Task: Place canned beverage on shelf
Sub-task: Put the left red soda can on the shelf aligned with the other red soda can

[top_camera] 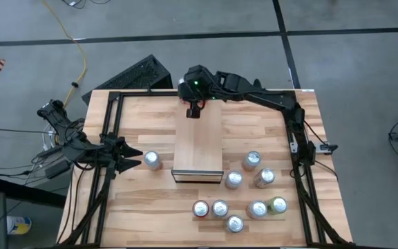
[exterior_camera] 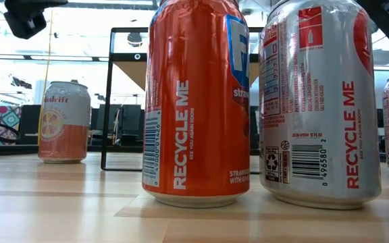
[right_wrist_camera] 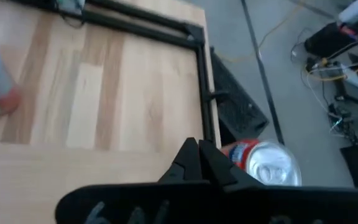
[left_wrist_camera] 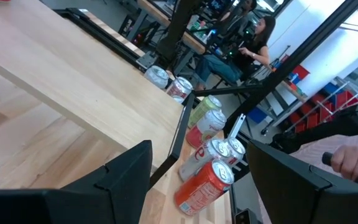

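A red can (right_wrist_camera: 263,163) with a silver top stands on the smooth light-wood shelf (top_camera: 199,149), beside the right gripper (right_wrist_camera: 199,163), fingers together; the left gripper (top_camera: 135,158) gapes near another can (top_camera: 153,160).

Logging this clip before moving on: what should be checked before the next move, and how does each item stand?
1. Left end effector open: ok.
2. Lone can beside it upright: ok.
3. Shelf top has bare room: ok.
4. Right end effector shut, empty, over the shelf's far end: ok.
5. Red can by the right end effector standing on the shelf: cannot tell.
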Motion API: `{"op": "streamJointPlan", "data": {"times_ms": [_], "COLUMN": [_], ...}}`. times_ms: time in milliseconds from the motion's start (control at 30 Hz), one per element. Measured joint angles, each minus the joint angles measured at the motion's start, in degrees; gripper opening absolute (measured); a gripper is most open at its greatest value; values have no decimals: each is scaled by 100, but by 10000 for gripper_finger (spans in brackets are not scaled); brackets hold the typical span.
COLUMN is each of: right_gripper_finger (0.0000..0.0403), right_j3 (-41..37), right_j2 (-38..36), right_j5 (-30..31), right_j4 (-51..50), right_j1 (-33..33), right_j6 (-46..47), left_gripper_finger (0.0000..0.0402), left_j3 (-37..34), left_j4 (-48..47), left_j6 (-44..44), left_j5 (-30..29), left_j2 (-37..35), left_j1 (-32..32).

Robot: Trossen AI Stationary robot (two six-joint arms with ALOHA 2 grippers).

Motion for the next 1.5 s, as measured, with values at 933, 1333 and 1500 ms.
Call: {"op": "streamJointPlan", "data": {"times_ms": [933, 1333, 1500], "right_gripper_finger": [0, 0, 0], "right_j3": [-2, 184, 80], "right_j2": [486, -46, -210], "right_j5": [547, 407, 354], "right_j4": [-208, -1035, -1840], "right_j1": [-282, 274, 223], "right_j6": [42, 360, 710], "left_gripper_finger": [251, 251, 251], "left_j3": [0, 0, 0], "left_j4": [-139, -132, -140], "left_j6": [-61, -246, -225], "left_j5": [-24, 1, -9], "left_j2": [-4, -2, 3], "left_j1": [0, -2, 0]}}
